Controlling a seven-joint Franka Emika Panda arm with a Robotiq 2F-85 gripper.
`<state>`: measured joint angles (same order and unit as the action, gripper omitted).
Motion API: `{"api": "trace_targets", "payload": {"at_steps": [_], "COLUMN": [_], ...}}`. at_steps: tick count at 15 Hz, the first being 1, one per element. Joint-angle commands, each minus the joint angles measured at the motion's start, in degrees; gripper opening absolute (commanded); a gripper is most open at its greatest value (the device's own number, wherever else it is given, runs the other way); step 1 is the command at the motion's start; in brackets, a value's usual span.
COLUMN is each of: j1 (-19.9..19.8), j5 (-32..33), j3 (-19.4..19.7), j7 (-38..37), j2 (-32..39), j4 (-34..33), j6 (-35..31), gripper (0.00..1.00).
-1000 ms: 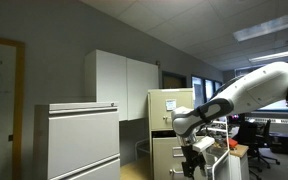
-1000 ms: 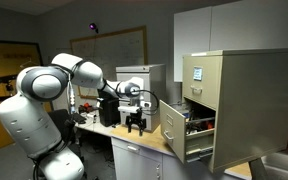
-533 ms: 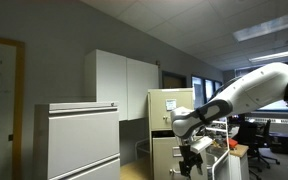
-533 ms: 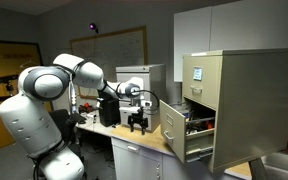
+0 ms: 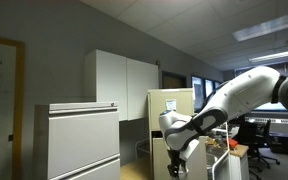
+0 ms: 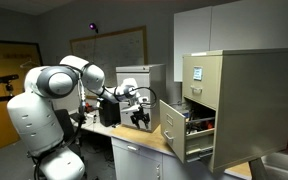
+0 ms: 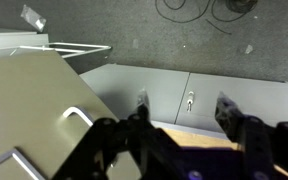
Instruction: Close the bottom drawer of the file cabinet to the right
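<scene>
The cream-yellow file cabinet (image 6: pixel 239 95) stands at the right on a wooden counter; it also shows in an exterior view (image 5: pixel 169 105), partly behind my arm. Its bottom drawer (image 6: pixel 174 128) is pulled out toward the left, with a jumble of tools and odds and ends inside. In the wrist view the drawer's cream front (image 7: pixel 34 110) with its metal handle (image 7: pixel 79 115) fills the left side. My gripper (image 6: pixel 144 120) hangs tilted just left of the drawer front, apart from it. It is open and empty in the wrist view (image 7: pixel 184 110), and also shows in an exterior view (image 5: pixel 176 168).
A wide pale-grey lateral cabinet (image 5: pixel 79 140) and tall white cupboards (image 5: pixel 124 85) stand beside the file cabinet. The wooden counter (image 6: pixel 134 138) carries the pale-grey cabinet behind my gripper. Grey cupboard doors (image 7: pixel 184 95) lie below the counter edge.
My arm has swung and the wrist has turned, bringing the gripper nearer to the open drawer's front. The drawer has not moved.
</scene>
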<state>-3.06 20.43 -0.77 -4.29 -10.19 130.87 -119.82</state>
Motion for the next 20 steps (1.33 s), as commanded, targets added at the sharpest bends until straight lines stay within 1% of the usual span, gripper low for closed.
{"api": "trace_targets", "payload": {"at_steps": [1, 4, 5, 6, 7, 10, 12, 15, 18, 20], "j1": [1.3, 2.7, 3.3, 3.8, 4.3, 4.5, 4.0, 2.1, -0.5, -2.1], "j5": [11.6, 24.4, 29.2, 33.7, 38.5, 53.2, 62.9, 77.7, 88.5, 92.7], "j3": [-3.3, -4.5, -4.6, -4.5, -4.1, -2.5, -1.0, 1.9, 3.9, 4.4], "j7": [-5.9, -12.1, -15.9, -18.6, -21.8, -28.7, -32.8, -39.0, -45.9, -49.9], "j2": [5.1, 9.2, 10.5, 11.6, 12.7, 16.3, 18.6, 22.7, 26.5, 29.1], "j4": [-3.4, -5.2, -5.8, -6.2, -6.7, -8.6, -10.4, -14.8, -17.6, -20.8], "j6": [-2.3, -4.1, -4.8, -5.6, -6.5, -8.4, -9.2, -10.1, -12.3, -13.1], "gripper": [0.42, 0.19, 0.11, 0.04, 0.01, 0.0, 0.0, 0.0, 0.0, 0.0]}}
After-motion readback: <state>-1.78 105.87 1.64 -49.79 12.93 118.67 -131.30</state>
